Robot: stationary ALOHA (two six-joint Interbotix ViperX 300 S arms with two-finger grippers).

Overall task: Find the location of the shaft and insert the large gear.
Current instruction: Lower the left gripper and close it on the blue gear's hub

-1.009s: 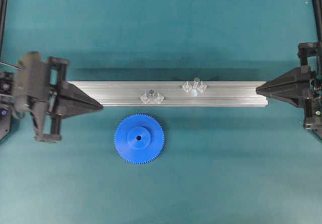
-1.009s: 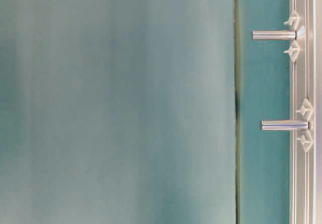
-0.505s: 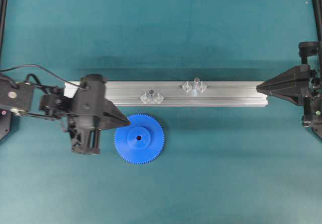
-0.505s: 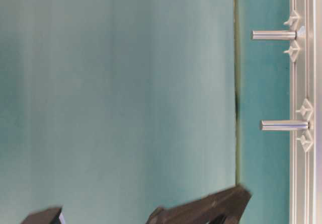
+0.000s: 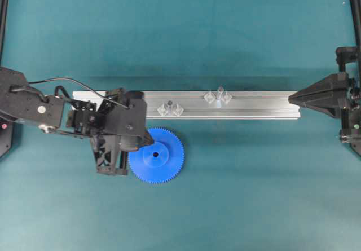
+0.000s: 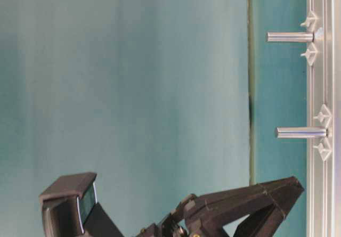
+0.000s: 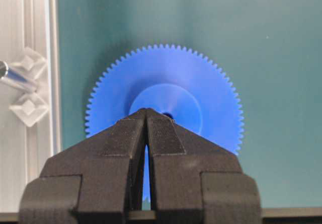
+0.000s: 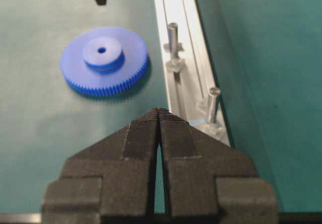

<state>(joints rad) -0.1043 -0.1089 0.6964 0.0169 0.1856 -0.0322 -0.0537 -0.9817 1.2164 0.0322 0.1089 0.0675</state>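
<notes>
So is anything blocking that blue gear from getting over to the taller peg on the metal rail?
Nothing visible blocks it. The large gear lies flat on the mat beside the rail; the shaft stands uncovered. The shorter peg stands nearer the gear.

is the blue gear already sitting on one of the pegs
No, the blue gear lies flat on the green mat beside the metal rail, with both pegs bare.

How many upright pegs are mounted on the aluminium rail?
2: the shaft right of the rail's middle, and a shorter dark-tipped peg left of it, nearer the left gripper. None appears hidden.
</notes>
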